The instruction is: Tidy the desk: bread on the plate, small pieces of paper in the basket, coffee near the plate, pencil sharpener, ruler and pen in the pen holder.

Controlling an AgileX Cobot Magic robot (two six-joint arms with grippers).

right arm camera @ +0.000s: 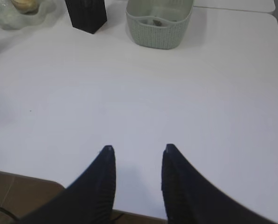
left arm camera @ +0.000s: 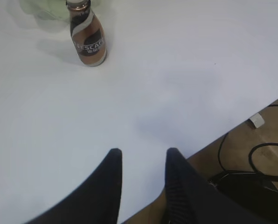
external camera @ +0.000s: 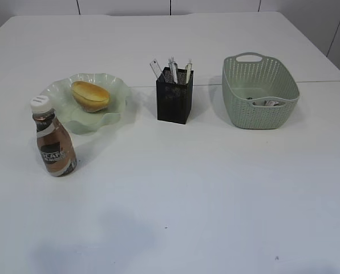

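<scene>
1. Two grippers show only in their own wrist views: the left gripper [left arm camera: 142, 156] hangs at the bottom of its frame over the near edge of the desk [external camera: 215, 194], fingers parted with nothing between them.
2. The right gripper [right arm camera: 137, 151] sits low in its frame, also over the desk's near edge, fingers spread and empty.
3. The bread [external camera: 90, 95] lies on the plate [external camera: 110, 119] at the left of the exterior view.
4. The coffee [external camera: 54, 145] stands upright just in front of the plate, toward the lower left, close to its rim.
5. The pen holder [external camera: 173, 103] stands at centre; the ruler [external camera: 156, 68] and pens [external camera: 173, 68] stick up out of it.
6. The basket [external camera: 260, 108] sits at the right, well apart from the pen holder, with small pieces of paper [external camera: 268, 103] on its floor.
7. In the left wrist view, cables [left arm camera: 260, 163] lie on the floor at lower right.
</scene>
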